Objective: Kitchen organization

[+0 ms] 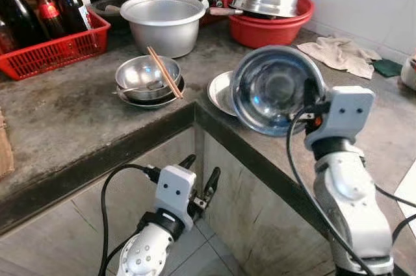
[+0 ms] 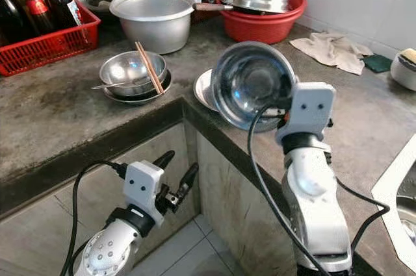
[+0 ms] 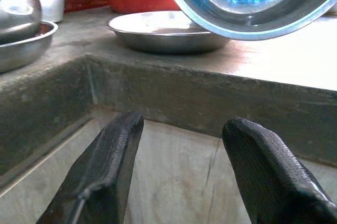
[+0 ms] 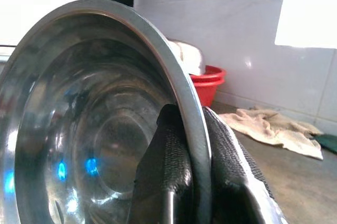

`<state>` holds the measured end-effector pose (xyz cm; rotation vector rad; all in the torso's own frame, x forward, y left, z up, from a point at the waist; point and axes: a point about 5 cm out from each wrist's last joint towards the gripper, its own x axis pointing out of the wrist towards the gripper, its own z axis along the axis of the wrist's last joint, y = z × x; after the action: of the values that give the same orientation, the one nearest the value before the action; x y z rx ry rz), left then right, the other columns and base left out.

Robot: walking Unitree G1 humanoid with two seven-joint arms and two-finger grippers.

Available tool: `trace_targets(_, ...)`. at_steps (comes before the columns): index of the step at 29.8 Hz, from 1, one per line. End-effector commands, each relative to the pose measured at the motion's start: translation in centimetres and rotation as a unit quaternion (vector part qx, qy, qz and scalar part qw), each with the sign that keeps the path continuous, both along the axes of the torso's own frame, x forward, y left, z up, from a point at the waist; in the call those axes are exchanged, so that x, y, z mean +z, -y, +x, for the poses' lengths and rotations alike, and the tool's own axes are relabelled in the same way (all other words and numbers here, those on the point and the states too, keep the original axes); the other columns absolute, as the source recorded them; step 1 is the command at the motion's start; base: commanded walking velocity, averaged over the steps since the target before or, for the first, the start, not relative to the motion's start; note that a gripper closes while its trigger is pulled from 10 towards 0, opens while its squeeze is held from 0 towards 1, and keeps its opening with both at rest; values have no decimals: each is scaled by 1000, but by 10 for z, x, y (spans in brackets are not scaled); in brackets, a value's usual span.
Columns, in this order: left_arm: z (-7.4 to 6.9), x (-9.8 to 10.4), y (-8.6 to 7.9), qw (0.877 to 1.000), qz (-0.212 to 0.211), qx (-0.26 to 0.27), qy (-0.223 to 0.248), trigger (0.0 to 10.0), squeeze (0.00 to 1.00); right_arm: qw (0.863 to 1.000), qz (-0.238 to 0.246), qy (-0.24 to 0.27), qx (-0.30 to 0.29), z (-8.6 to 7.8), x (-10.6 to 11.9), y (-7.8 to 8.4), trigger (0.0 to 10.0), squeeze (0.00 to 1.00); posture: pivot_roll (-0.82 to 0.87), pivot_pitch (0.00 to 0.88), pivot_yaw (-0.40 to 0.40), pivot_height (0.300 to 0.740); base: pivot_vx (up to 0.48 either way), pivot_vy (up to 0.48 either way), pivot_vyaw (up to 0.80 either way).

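Up over the counter corner, right tool (image 4: 192, 182) pinching steel bowl (image 1: 273, 91) rim, mouth tilted toward camera, left tool (image 1: 203, 175) wide.

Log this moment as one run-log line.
right gripper: shut on steel bowl rim, raised tilted above plate | left gripper: open, idle below counter

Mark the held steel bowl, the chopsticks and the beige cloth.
steel bowl (image 1: 276, 91), left eye view, inner base.
chopsticks (image 1: 164, 71), left eye view, mid-length.
beige cloth (image 1: 339, 54), left eye view, centre fold.
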<state>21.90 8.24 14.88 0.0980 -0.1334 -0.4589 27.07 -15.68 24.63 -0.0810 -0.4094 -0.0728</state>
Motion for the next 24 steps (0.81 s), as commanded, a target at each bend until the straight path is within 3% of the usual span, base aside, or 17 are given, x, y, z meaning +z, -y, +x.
trace_targets(1,0,-1,0,1000,2,-1,-2,10000,0,999,-14,42,-2,-9,14,-4,10000,0,148,100,-25,740,0,0,-800)
trace_targets(4,0,-1,0,1000,2,-1,-2,10000,0,999,-20,45,-3,-10,14,-4,10000,0,149,97,-23,740,0,0,-800)
trace_targets(7,0,-1,1,1000,2,-3,0,10000,0,999,-31,32,2,-10,8,-2,10000,0,149,91,-28,740,0,480,-800)
trace_targets(13,-1,0,1,1000,-1,-4,4,10000,0,997,-78,18,-5,-14,1,2,10000,0,148,95,-26,740,0,213,-800)
trace_targets(18,-1,0,1,1000,-1,-6,5,10000,0,997,-75,15,-3,-16,-1,2,10000,0,143,94,-21,740,0,0,-800)
trace_targets(24,-1,0,3,1000,0,-13,5,10000,0,997,-72,16,-11,-17,-1,3,10000,0,143,93,-18,740,0,298,-800)
